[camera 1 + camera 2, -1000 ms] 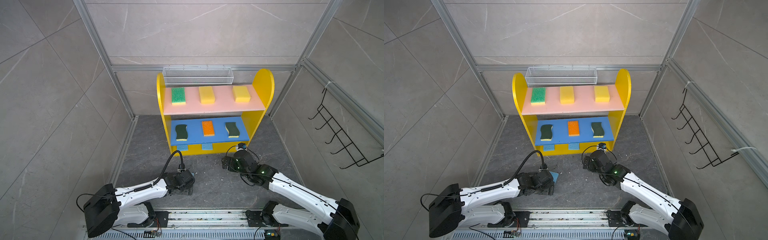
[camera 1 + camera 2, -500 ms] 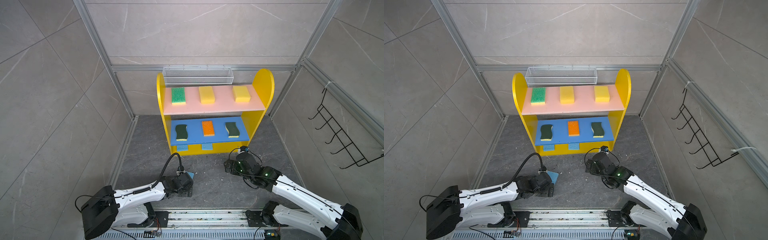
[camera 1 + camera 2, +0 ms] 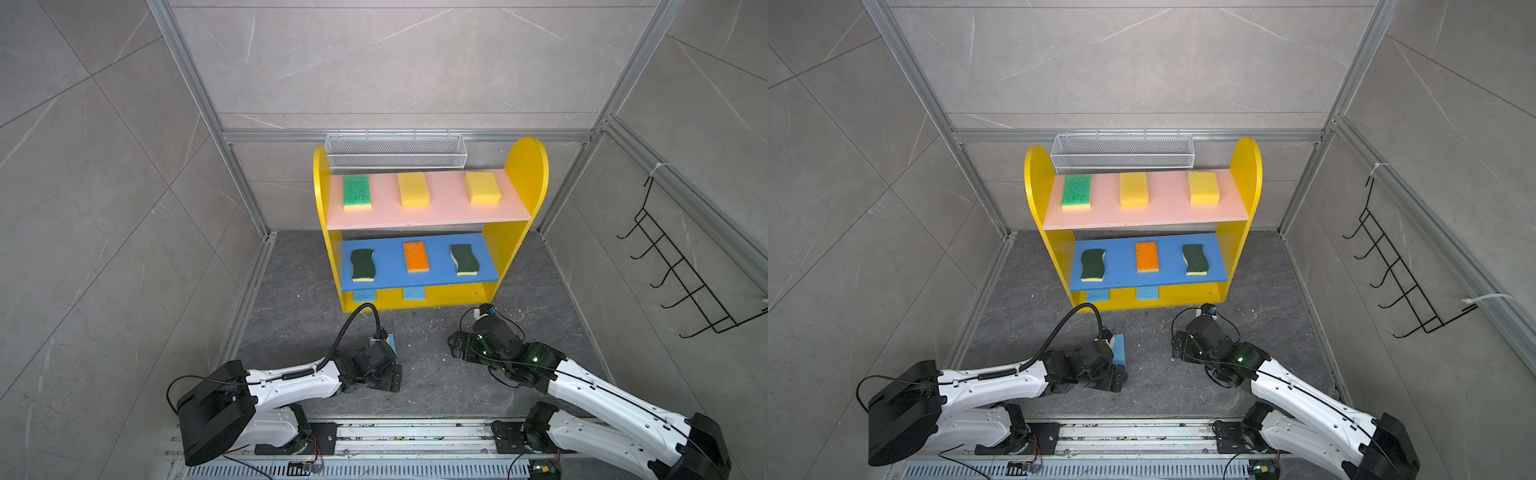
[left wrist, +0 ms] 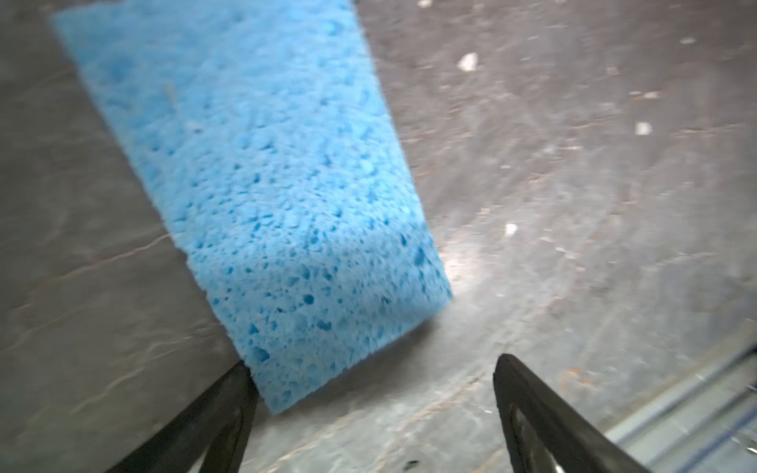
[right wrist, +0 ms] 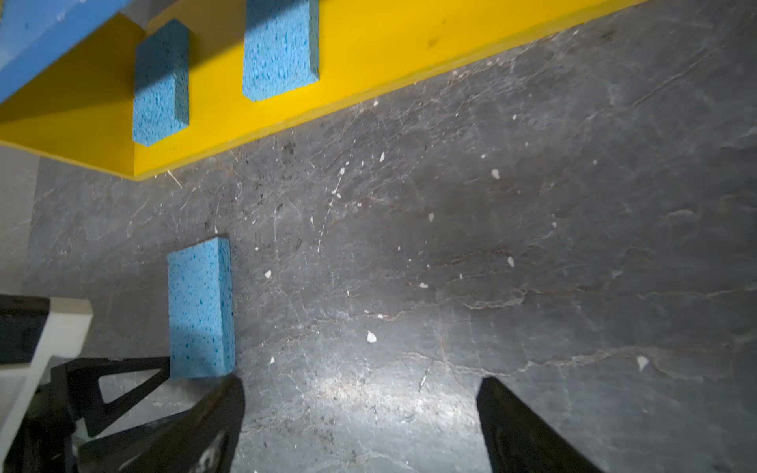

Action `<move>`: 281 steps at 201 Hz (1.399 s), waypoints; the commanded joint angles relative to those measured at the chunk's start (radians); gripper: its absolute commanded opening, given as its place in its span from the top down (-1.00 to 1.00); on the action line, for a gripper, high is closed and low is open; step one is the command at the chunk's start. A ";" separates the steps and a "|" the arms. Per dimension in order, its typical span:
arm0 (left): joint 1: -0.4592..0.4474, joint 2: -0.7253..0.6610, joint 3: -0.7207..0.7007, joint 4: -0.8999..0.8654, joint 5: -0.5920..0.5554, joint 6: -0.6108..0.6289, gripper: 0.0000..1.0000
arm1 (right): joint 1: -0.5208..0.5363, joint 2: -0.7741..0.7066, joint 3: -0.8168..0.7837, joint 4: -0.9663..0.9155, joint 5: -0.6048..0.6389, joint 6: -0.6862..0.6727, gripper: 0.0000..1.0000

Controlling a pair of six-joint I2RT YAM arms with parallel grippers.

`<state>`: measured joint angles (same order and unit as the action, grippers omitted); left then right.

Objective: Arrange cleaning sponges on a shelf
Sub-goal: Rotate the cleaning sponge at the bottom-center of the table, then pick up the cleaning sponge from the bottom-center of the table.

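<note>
The shelf (image 3: pixel 525 174) holds a green-topped sponge (image 3: pixel 356 190) and two yellow sponges (image 3: pixel 413 189) on its pink board. On the blue board lie two dark-green sponges (image 3: pixel 362 264) and an orange one (image 3: pixel 416 256). Two light-blue sponges (image 5: pixel 280 45) lie on the yellow base. A third light-blue sponge (image 4: pixel 254 164) lies flat on the floor in front. My left gripper (image 4: pixel 370 364) is open at its near end, one fingertip (image 4: pixel 239 381) touching a corner. My right gripper (image 5: pixel 358 381) is open over bare floor, empty, to the right of that sponge (image 5: pixel 200 307).
A white wire mesh basket (image 3: pixel 395 151) hangs on the back wall above the shelf. A black wire hook rack (image 3: pixel 681 282) is on the right wall. Grey stone floor (image 3: pixel 428 357) lies between the grippers. The arm bases sit on a rail (image 3: pixel 415 436) at the front.
My right gripper has drawn back from the shelf's base toward the front. My left gripper has shifted right a little, uncovering more of the light-blue sponge on the floor.
</note>
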<state>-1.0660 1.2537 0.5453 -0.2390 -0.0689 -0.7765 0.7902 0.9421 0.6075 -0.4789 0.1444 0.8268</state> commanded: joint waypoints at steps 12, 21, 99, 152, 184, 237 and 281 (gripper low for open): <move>-0.008 -0.166 -0.017 0.043 0.030 0.015 -0.83 | 0.104 0.077 -0.025 0.103 0.014 -0.006 -0.80; -0.008 -0.223 -0.010 -0.035 -0.008 -0.005 -0.82 | 0.141 0.114 -0.011 0.122 0.037 -0.015 -0.80; -0.005 -0.649 0.054 -0.733 -0.321 -0.340 -0.81 | 0.360 0.514 0.227 0.197 0.107 -0.124 -0.79; -0.005 -0.842 0.056 -0.849 -0.376 -0.373 -0.80 | 0.456 0.694 0.372 0.176 0.120 -0.121 -0.80; -0.005 -0.818 0.082 -0.860 -0.379 -0.343 -0.80 | 0.484 0.764 0.435 0.126 0.146 -0.116 -0.82; -0.005 -0.781 0.082 -0.817 -0.365 -0.313 -0.81 | 0.501 0.825 0.497 0.031 0.228 -0.072 -0.98; -0.004 -0.786 0.078 -0.814 -0.362 -0.310 -0.81 | 0.501 0.892 0.542 0.005 0.248 -0.041 -0.98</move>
<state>-1.0729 0.4679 0.5926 -1.0679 -0.4168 -1.1072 1.2873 1.7943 1.1198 -0.4263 0.3546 0.7486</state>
